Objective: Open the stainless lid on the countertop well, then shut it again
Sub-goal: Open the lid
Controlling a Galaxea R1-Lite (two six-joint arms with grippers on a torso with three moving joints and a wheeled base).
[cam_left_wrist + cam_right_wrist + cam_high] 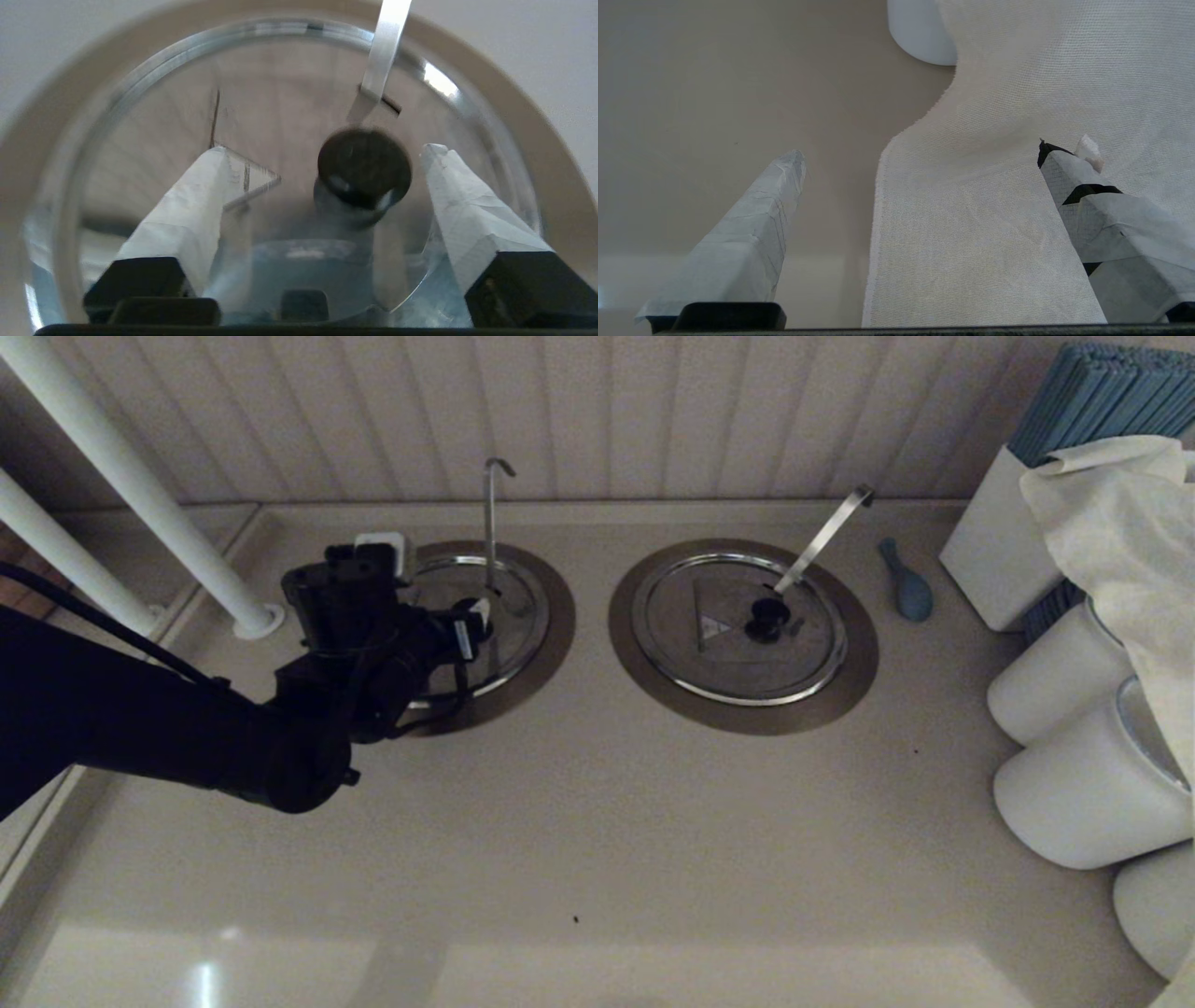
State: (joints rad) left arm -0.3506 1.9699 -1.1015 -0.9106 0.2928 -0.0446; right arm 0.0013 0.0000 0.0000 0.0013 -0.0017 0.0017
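While wide-fingered, left hand (pixel 327 148) above knob (pixel 364 168) of the stainless lid (pixel 280 93).

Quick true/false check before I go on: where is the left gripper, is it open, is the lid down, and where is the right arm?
1. The left gripper is open over the round brushed-steel lid. True.
2. Its fingers clamp the black central knob. False: they stand apart from it on both sides.
3. The lid is raised. False: it lies flat in its dull-steel collar.
4. The right gripper is open beside a white cloth. True.
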